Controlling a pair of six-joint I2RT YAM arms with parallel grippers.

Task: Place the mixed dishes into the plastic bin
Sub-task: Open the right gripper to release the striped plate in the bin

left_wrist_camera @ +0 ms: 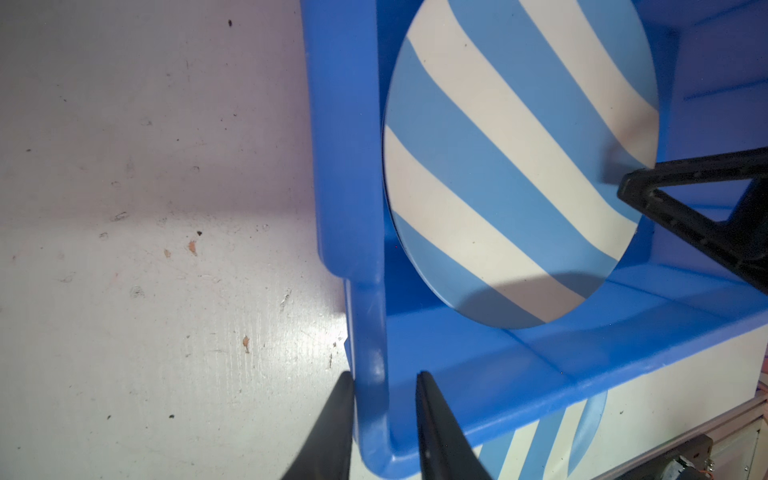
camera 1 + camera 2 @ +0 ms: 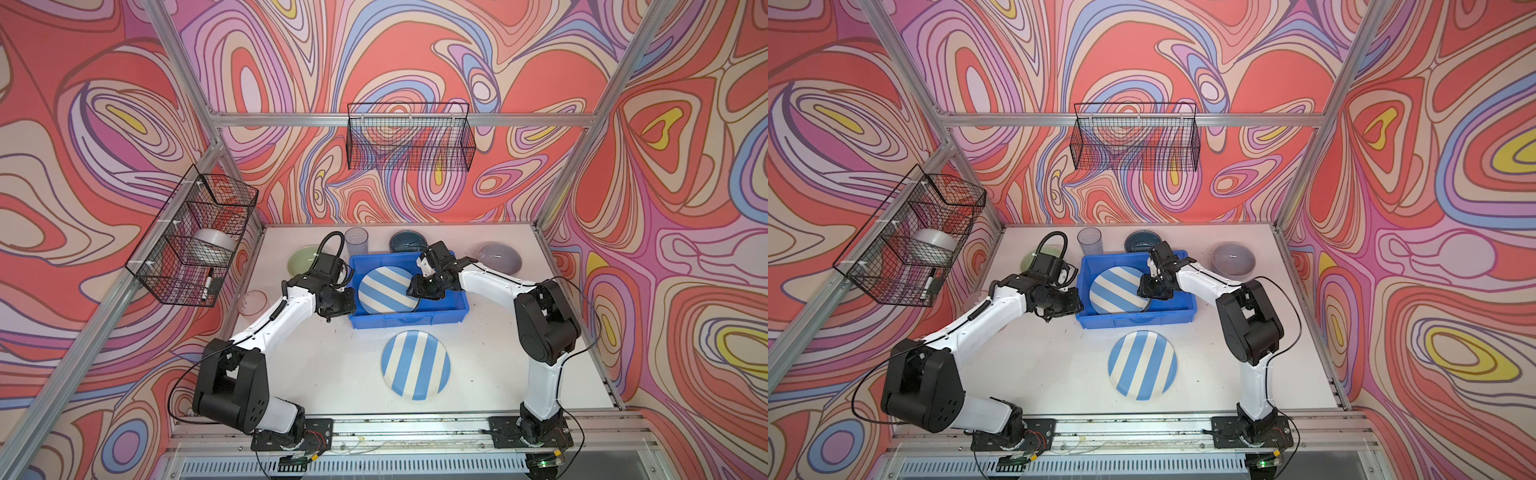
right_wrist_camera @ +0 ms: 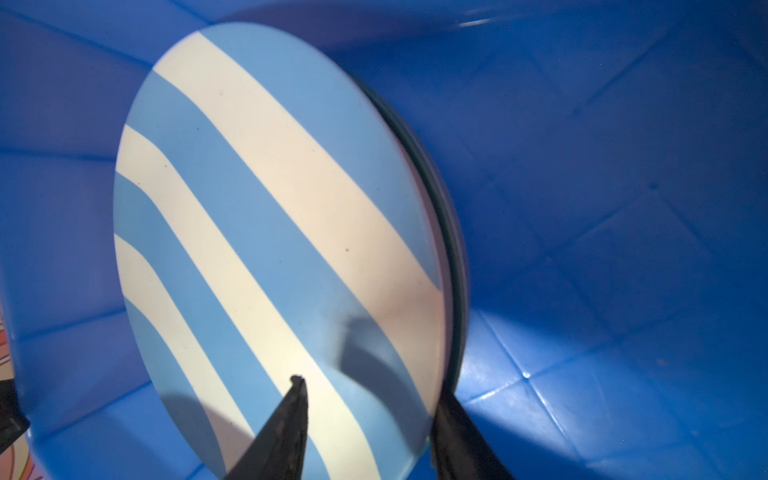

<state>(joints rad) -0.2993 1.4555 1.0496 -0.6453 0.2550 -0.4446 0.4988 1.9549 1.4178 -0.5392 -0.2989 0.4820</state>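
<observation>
Table (image 2: 498, 353) holds blue bin (image 2: 407, 322), striped plate (image 2: 415, 365), green bowl (image 2: 301, 259), navy bowl (image 2: 407, 242), lavender bowl (image 2: 498, 257) — clear tumbler (image 2: 356, 241), pink tumbler (image 2: 252, 302).

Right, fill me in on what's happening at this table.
Both arms are at the blue bin. The right gripper has its jaws apart around the edge of a striped plate lying in it, on top of a dark-rimmed dish. The left gripper straddles the bin's side wall, jaws apart. Outside on the table sit a second striped plate, a pale green bowl, a dark blue bowl, a lavender bowl, a clear tumbler and a pink tumbler.
</observation>
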